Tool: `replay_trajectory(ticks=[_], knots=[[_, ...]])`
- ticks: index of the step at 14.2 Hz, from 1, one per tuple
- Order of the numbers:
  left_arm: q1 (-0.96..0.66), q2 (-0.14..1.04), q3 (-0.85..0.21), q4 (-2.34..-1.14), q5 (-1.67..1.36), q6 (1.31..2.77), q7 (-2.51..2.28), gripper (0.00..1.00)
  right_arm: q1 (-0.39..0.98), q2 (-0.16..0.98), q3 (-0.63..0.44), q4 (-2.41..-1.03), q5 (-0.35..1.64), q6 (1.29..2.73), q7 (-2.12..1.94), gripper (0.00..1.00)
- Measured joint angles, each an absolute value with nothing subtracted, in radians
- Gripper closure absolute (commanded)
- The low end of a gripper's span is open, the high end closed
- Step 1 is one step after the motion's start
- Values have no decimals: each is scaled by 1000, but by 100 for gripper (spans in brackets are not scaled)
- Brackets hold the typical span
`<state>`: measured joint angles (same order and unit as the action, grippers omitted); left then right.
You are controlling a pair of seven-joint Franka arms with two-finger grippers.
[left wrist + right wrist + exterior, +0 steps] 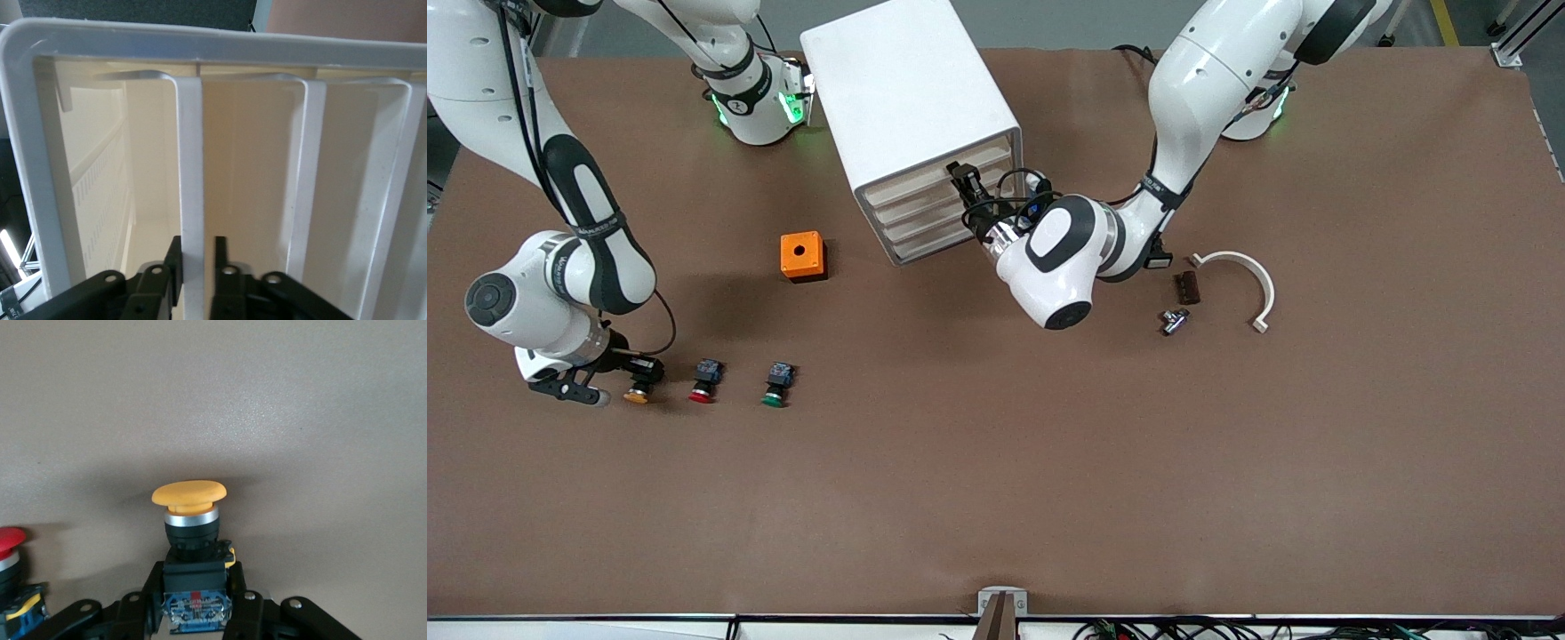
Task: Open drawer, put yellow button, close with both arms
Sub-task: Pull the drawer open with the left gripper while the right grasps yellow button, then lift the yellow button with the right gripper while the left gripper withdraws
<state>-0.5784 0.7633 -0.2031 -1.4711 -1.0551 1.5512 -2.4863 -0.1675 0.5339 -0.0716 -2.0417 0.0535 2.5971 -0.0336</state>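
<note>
1. Near the table edge at the right arm's end, the yellow button (637, 394) lies on its side. Its long axis runs toward the front camera: orange cap nearest that camera, black-and-blue body pointing back toward the right tool (621, 372).
2. The right wrist view shows the right tool's fingers (155, 587) closed against both sides of the button's (189, 540) body, cap pointing away from the wrist. I judge the grip made; whether the button is off the table I cannot tell.
3. Beside it, in a row toward the table's middle, lie the red button (704, 382) and then the green button (777, 385), each well apart from the next. An orange box (802, 256) sits farther from the camera than these.
4. The cabinet (911, 124) stands near the middle of the edge where the bases are, its drawer fronts turned toward the left arm's end and the camera.
5. The left tool (963, 178) is at the top drawer (960, 163). In the left wrist view its fingers (175, 263) stand on either side of one thin front lip (190, 200), still closing on it, so I judge it not yet clamped.
6. The drawer looks shut or barely out. The left arm is nearer it, so pulling it open falls to that arm; the button must then travel from the right arm's end to the cabinet.
</note>
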Motion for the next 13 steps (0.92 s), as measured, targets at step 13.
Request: replay_trajectory(ticks=[13], knots=[[-387,769,-173,-1410,-1050,1575,-2367,100,-120,363,-55,-1951,59,2229,88,100]])
